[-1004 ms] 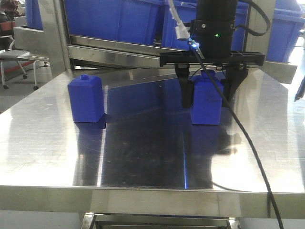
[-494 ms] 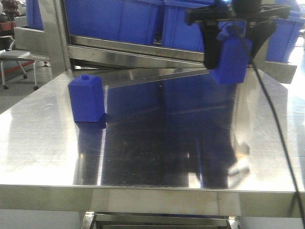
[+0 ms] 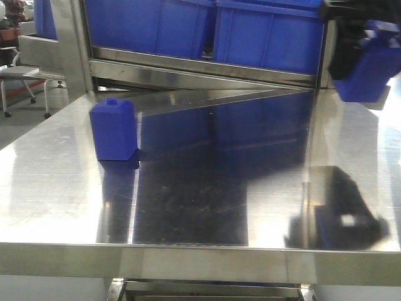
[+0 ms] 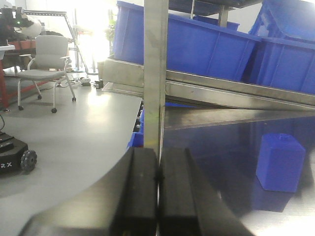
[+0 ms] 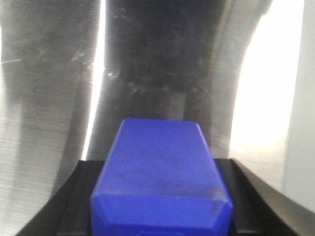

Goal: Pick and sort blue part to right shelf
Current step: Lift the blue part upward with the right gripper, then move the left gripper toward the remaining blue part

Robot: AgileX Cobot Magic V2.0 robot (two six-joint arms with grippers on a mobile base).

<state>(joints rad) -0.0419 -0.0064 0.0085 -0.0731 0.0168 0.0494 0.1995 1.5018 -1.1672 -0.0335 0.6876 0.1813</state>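
Note:
My right gripper (image 3: 362,59) hangs at the top right, above the steel table (image 3: 207,207), shut on a blue part (image 3: 371,70) that it holds in the air. In the right wrist view that blue part (image 5: 160,169) fills the space between the black fingers (image 5: 74,196), with the table far below. A second blue part (image 3: 113,129) stands upright on the table's left side, also seen as a blue part (image 4: 280,162) in the left wrist view. My left gripper (image 4: 158,191) is shut on nothing, raised at the table's left edge. The shelf (image 3: 200,70) with blue bins (image 3: 150,25) runs behind the table.
A steel upright post (image 4: 156,73) of the rack stands just ahead of my left gripper. An office chair (image 4: 47,59) and a wheeled base (image 4: 19,158) stand on the floor to the left. The table's front edge (image 3: 200,254) is near the camera.
My right gripper has lifted the blue part off the table and carried it up and to the right. The other blue part and my left gripper have not moved.

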